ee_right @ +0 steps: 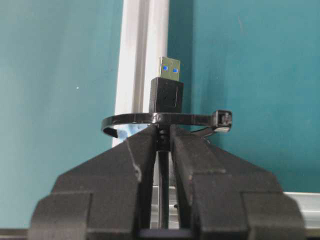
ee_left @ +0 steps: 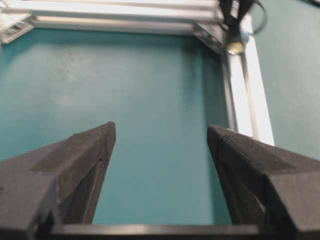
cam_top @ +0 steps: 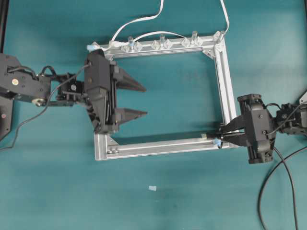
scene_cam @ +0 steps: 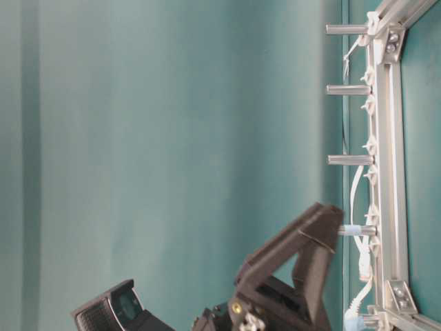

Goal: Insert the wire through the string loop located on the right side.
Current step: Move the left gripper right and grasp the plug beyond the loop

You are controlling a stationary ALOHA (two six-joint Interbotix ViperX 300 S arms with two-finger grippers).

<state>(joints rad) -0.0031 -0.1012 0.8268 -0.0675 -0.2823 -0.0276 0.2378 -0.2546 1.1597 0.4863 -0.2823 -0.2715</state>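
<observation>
Right wrist view, nearest first: the right gripper had both fingers clenched on the wire, one black cable, just behind its plug. The plug, dark with a metal tip showing two blue marks, stood past the string loop, a single thin black band with a small locking head, lying across the fingertips; whether the plug had gone through or only stood beyond it could not be told. A pale blue speck sat at the band's base against the aluminium frame. Overhead, that grip lay at the frame's lower right corner. One square frame of four bars; clear clips along the far bar, roughly seven, with two white cables trailing off. The left gripper stood released, holding nothing, over the left bar, well apart from the wire.
</observation>
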